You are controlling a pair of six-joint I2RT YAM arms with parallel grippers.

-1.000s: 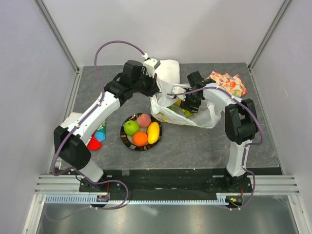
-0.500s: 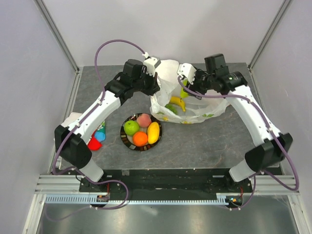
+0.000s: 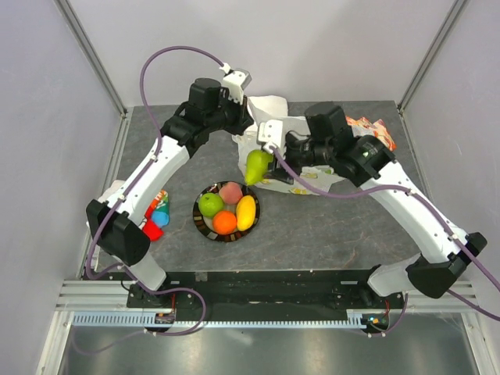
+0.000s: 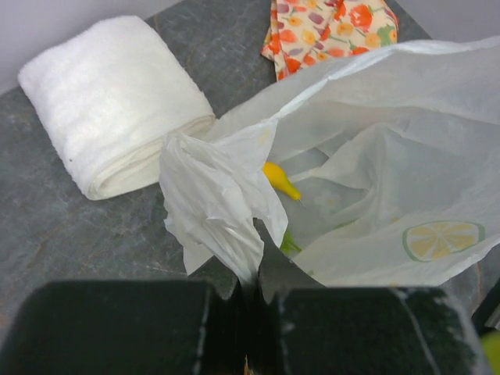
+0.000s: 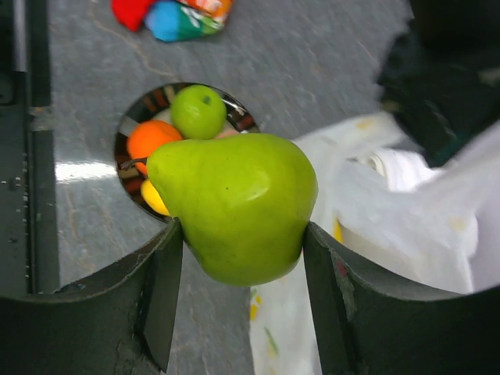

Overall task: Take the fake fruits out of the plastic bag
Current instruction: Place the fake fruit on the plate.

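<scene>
The plastic bag [image 4: 375, 141] is spread at the back of the worktop [image 3: 336, 226]. A gathered tuft of its rim is pinched in the fully closed jaws of the left gripper [image 4: 250, 301] and raised off the surface. This hold is judged to be meant to keep the mouth lifted and gaping, so that the contents can be reached. Through that opening a yellow banana [image 4: 280, 180] is seen lying inside, with a scrap of green below it that cannot be identified. The green pear [image 5: 234, 199] is clamped across its broad belly between the jaws of the right gripper [image 5: 239, 266], which are set fairly wide about it. It is held in the air outside the bag, between the bag's mouth and the plate [image 3: 197, 217]. On the plate a green apple [image 3: 210, 205], an orange [image 3: 225, 223], a pink round fruit [image 3: 230, 192] and a yellow fruit [image 3: 246, 212] are gathered, so the plate is taken to be the collecting place and the pear the next to be set there. Little bare plate is left, and the glossy pear is judged likely to roll if released high. The white cloth roll [image 4: 117, 101] and the patterned fabric [image 4: 328, 27] lie behind the bag and are touched by neither gripper.
</scene>
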